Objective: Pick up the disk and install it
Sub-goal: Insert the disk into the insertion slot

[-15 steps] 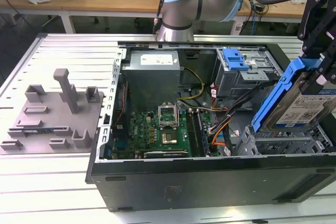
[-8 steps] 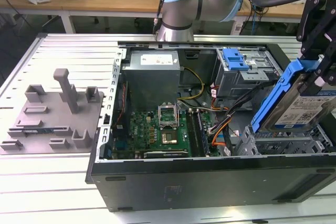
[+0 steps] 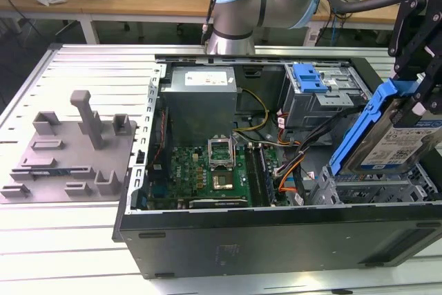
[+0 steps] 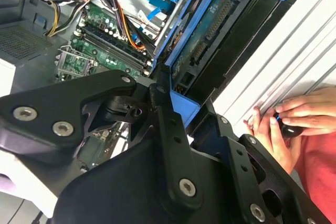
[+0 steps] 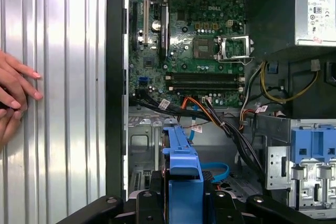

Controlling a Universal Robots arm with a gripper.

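Held disk [image 3: 397, 139] tilted over drive bay [image 3: 373, 186], in half-open pincer [image 3: 419, 98].
Needed squaring with bay, kept clear of loose cables [image 3: 290, 164] and person's hand [image 5: 16, 95] on table [image 5: 63, 145].

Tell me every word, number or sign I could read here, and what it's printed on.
Nothing reads clearly.
White-and-blue label on the disk: print too small to read.
Sticker on the power supply: too small to read.
Markings on the motherboard: too small to read.
White cable tags: blurred.
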